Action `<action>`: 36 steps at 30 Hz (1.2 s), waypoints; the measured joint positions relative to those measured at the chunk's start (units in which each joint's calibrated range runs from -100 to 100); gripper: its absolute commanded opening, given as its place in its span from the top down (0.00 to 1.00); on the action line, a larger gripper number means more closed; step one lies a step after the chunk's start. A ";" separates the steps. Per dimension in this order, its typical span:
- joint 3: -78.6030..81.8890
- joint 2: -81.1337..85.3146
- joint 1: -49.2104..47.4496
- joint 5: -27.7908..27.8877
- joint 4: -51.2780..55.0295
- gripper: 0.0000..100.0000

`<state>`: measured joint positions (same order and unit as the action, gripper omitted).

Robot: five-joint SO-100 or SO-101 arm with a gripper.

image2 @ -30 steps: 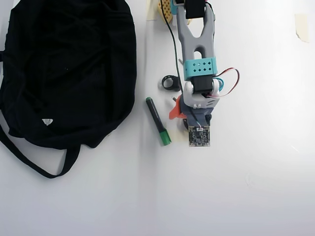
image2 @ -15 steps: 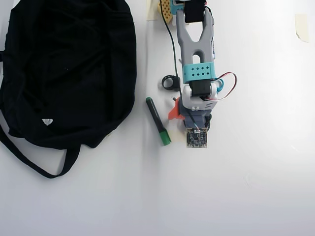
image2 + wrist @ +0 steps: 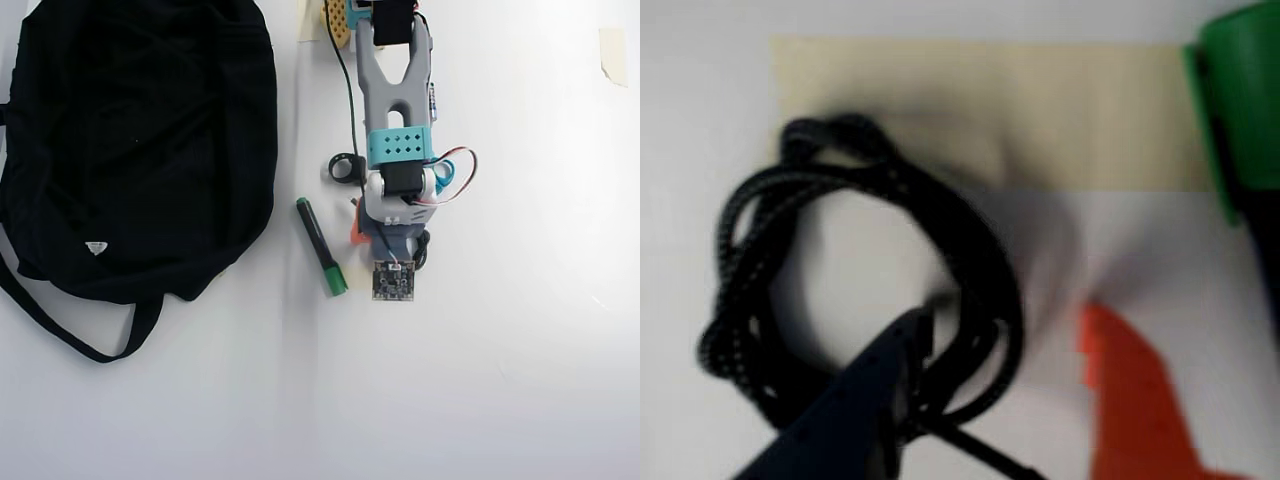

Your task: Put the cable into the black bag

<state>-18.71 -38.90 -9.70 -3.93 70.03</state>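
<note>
In the wrist view the cable [image 3: 855, 290] lies as a small black braided coil on the white table, partly over a beige tape strip. My gripper [image 3: 1002, 325] is open right above it. The dark finger [image 3: 865, 400] reaches over the coil's lower right, and the orange finger [image 3: 1135, 400] stands apart to the right with bare table between. From overhead the gripper [image 3: 372, 240] hides nearly all of the cable beneath the arm. The black bag [image 3: 140, 140] lies at the left, well away, with its strap [image 3: 70, 330] trailing down.
A green-capped marker [image 3: 321, 246] lies just left of the gripper, its cap [image 3: 1240, 100] at the wrist view's right edge. A small black ring [image 3: 346, 167] sits beside the arm. A beige tape strip [image 3: 1040, 110] lies behind the coil. A tape scrap [image 3: 612, 52] is at the far right.
In the overhead view the gripper head has shifted slightly left, toward the marker. Less of the orange finger shows beside it than before.
</note>
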 measured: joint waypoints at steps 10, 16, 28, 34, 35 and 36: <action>-0.08 -0.08 -0.07 0.00 0.00 0.98; -0.08 -0.08 -0.07 0.00 0.00 0.98; -13.68 -0.25 -0.51 0.20 10.99 0.98; -21.54 -0.25 -0.51 1.22 18.89 0.98; -22.88 -0.25 -0.66 1.47 20.61 0.98; -24.37 -0.25 -0.81 1.61 22.33 0.98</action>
<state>-43.08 -39.14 -10.51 -2.32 92.36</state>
